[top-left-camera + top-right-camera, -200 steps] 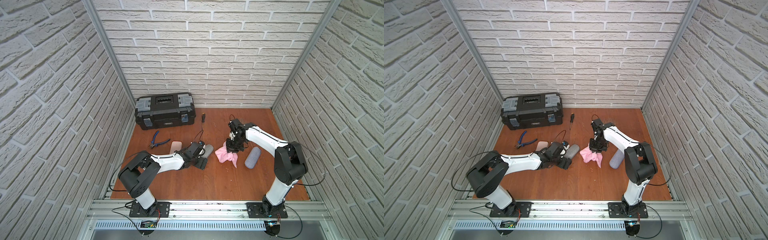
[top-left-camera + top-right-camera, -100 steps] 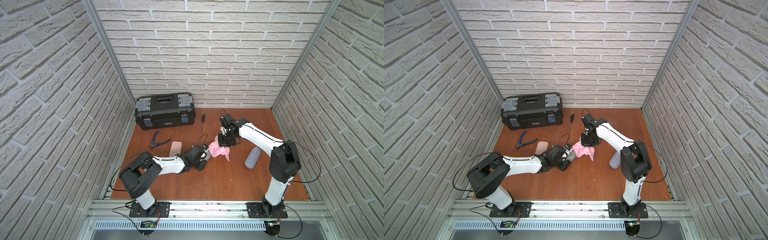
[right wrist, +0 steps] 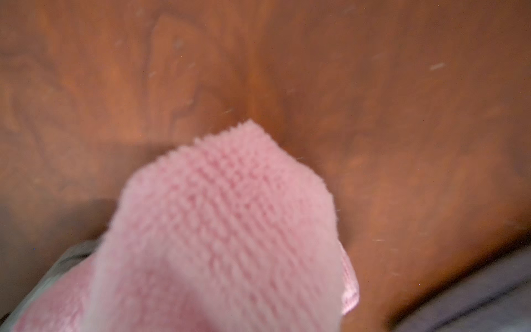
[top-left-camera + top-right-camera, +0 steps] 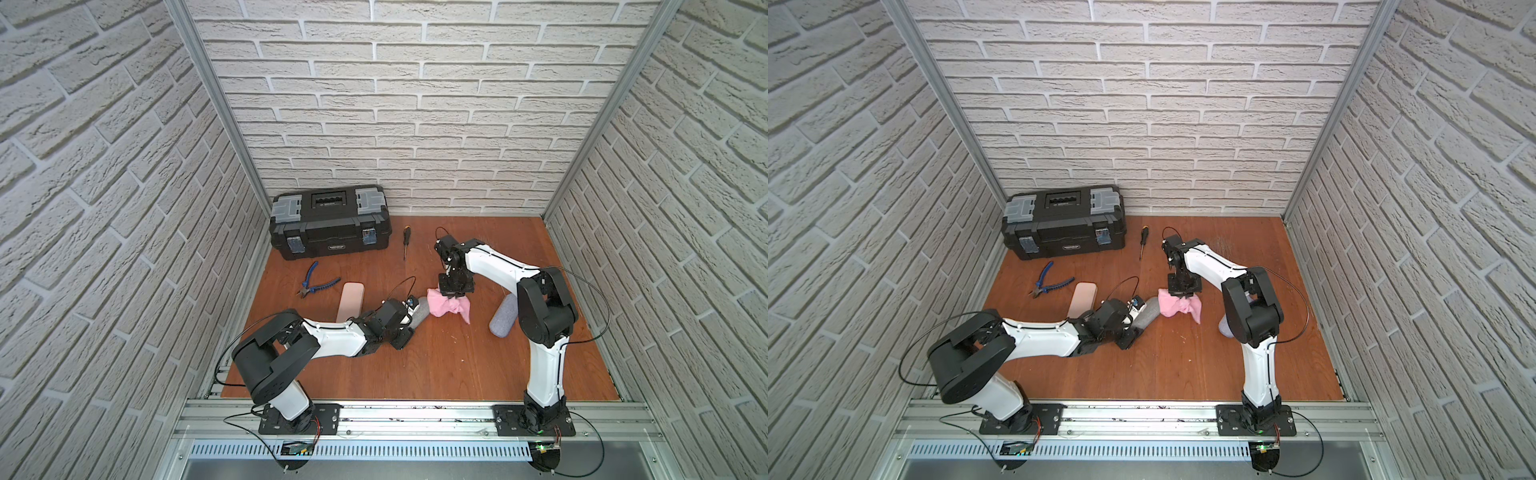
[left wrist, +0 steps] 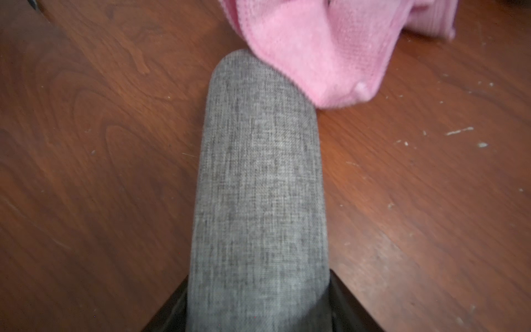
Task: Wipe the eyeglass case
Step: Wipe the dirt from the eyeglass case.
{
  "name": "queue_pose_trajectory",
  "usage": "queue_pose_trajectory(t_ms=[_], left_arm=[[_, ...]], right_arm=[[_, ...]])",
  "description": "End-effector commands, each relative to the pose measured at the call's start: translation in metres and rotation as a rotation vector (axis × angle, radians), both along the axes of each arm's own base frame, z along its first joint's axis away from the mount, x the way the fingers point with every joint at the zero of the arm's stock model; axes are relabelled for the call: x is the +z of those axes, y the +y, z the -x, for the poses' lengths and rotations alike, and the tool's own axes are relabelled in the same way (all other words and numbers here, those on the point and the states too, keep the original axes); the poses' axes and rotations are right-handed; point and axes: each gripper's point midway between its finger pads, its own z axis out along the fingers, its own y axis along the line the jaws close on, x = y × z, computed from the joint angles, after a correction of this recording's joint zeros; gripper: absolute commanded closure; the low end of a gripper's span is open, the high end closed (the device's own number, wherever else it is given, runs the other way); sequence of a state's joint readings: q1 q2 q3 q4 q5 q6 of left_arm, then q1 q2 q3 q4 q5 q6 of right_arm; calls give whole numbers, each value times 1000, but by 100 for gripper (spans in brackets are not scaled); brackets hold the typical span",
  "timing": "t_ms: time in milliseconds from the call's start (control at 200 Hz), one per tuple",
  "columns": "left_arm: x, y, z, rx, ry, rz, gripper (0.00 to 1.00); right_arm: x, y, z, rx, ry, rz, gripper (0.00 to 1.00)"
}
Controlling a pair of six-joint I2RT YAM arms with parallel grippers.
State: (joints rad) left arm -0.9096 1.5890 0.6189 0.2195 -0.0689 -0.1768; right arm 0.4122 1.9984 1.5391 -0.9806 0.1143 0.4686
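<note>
White brick-pattern walls [image 4: 415,104] on 3 sides w/ grey metal corner posts [image 4: 214,95]; reddish-brown wood-grain desk [image 4: 436,365]; metal rail [image 4: 415,419] at front; even, soft light.

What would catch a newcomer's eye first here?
A bright pink cloth mid-table, pinched in the right fingers, drapes onto the far end of a grey eyeglass case gripped by the left fingers. A black toolbox sits at the back wall, left side.

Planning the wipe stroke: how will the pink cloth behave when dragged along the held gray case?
Probably floppy: the cloth hangs in loose folds from the right gripper, so it should drape over the case. Its fuzzy pile likely grips the woven fabric rather than sliding.
</note>
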Motion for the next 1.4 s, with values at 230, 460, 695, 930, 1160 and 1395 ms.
queue_pose_trajectory(t_ms=[230,460,695,930,1160,1395], left_arm=[[6,-5,16,-3,-31,28,48],[5,-9,22,-23,-58,13,47],[5,-4,23,-24,-82,-27,47],[13,-3,27,-24,-120,-39,47],[12,-4,31,-37,-136,-54,47],[16,-2,29,-12,-172,-61,47]], right_arm=[[20,123,74,14,145,-543,98],[-15,6,39,-57,74,-92,98],[57,37,29,108,-87,-60,98],[9,143,64,-6,124,-561,98],[-2,10,28,-5,26,-33,98],[57,55,34,74,-45,-197,98]])
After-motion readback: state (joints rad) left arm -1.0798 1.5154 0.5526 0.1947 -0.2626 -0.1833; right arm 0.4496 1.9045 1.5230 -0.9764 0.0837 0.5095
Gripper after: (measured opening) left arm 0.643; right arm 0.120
